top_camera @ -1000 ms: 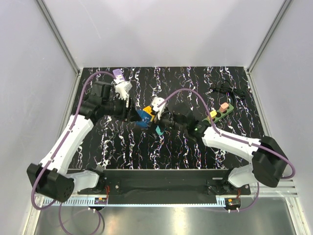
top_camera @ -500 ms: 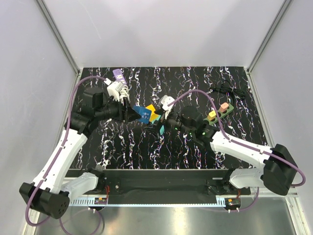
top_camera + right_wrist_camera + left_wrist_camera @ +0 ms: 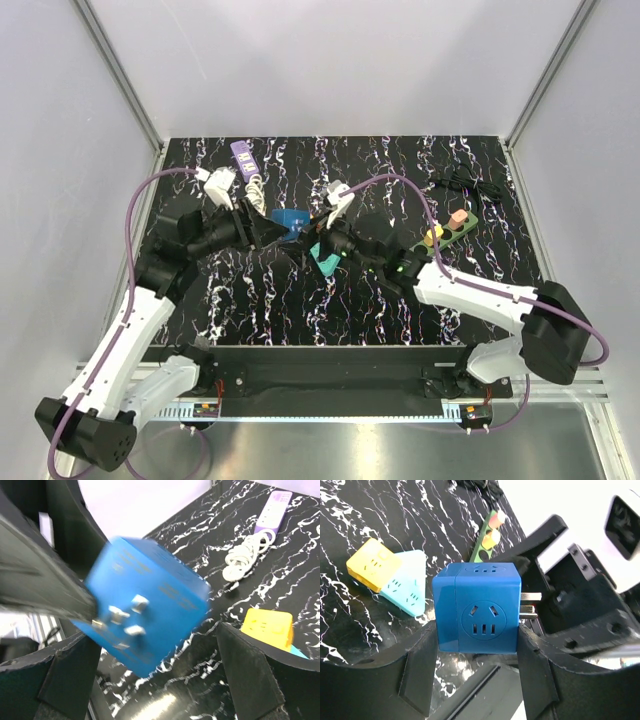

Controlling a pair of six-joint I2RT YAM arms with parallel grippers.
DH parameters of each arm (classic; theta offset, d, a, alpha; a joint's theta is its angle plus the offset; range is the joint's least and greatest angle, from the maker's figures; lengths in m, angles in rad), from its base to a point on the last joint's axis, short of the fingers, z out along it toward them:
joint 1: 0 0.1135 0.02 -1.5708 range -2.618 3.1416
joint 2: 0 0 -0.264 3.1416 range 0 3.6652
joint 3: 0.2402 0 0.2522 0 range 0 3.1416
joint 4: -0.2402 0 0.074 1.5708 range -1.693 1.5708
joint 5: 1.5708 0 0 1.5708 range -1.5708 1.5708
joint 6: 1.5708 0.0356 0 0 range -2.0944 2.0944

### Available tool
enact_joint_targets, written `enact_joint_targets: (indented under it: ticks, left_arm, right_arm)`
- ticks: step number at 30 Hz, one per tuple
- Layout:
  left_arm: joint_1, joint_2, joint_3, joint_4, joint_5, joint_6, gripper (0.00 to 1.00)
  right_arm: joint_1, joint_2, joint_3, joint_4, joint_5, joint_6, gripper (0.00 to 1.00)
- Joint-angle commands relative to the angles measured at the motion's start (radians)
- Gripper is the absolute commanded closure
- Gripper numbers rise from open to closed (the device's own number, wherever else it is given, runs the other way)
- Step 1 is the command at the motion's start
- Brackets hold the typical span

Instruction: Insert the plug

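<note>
Left wrist view: left gripper [image 3: 477, 652] clamps the blue cube [image 3: 477, 607] by its sides, prongs facing the right gripper [image 3: 160, 680], whose jaws gape wide. Beyond, a yellow block [image 3: 372, 565] and a teal block [image 3: 407, 587] lie touching on the table [image 3: 350, 620].

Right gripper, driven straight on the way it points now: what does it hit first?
The blue plastic cube adapter, metal prongs first. It sits dead ahead of the open right gripper, clamped in the left gripper. The remaining gap is hard to judge.
</note>
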Motion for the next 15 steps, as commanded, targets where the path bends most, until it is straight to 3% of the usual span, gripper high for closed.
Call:
enact_joint_targets:
  ticks: [1, 6, 11, 14, 15]
  left_arm:
    - [-0.008, -0.042, -0.048, 0.199, -0.047, -0.119, 1.0]
    - [-0.011, -0.093, -0.156, 0.393, -0.099, -0.253, 1.0]
    - [-0.023, -0.108, -0.187, 0.478, -0.139, -0.352, 1.0]
    - [-0.039, -0.104, -0.196, 0.504, -0.139, -0.392, 1.0]
    - [-0.045, -0.105, -0.203, 0.516, -0.136, -0.42, 1.0]
  right_arm:
    - [0.046, 0.023, 0.07, 0.094, 0.158, 0.057, 0.0]
    - [0.089, 0.054, 0.038, 0.242, 0.33, 0.117, 0.0]
    - [0.113, 0.117, 0.043, 0.382, 0.447, 0.088, 0.01]
    - [0.113, 0.143, 0.037, 0.489, 0.449, 0.05, 0.1]
    - [0.113, 0.153, 0.038, 0.509, 0.446, 0.042, 0.19]
